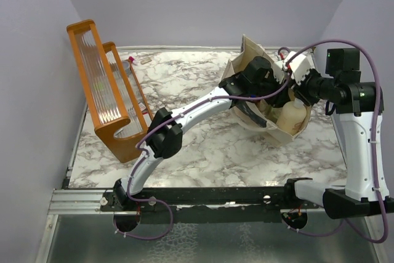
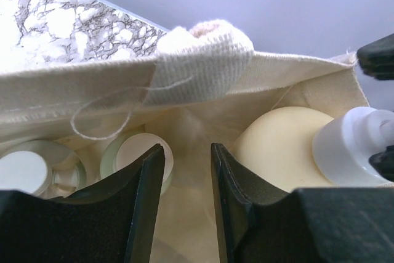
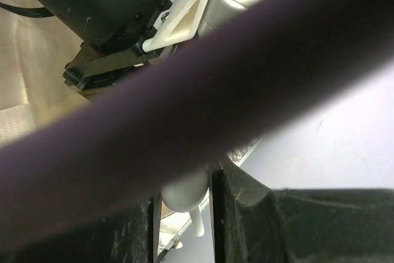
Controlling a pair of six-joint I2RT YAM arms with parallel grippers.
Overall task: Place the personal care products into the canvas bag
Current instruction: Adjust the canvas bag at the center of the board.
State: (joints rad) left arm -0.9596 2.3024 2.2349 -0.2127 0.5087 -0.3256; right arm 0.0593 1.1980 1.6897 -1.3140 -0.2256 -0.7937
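Bag (image 2: pixel 74 84): rim crosses the view, handle (image 2: pixel 203 60) folded over it.
Left gripper (image 2: pixel 186 155): inside bag, fingers slightly apart, nothing between.
Pump bottle (image 2: pixel 277 146): bag's right side.
Cream caps (image 2: pixel 21 170): bag's left side.
Table (image 2: pixel 55 23): beyond bag's rim.

No legible text or labels anywhere.

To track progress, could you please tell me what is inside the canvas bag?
A beige pump bottle and two pale-capped bottles show; the left gripper hides whatever lies beneath.
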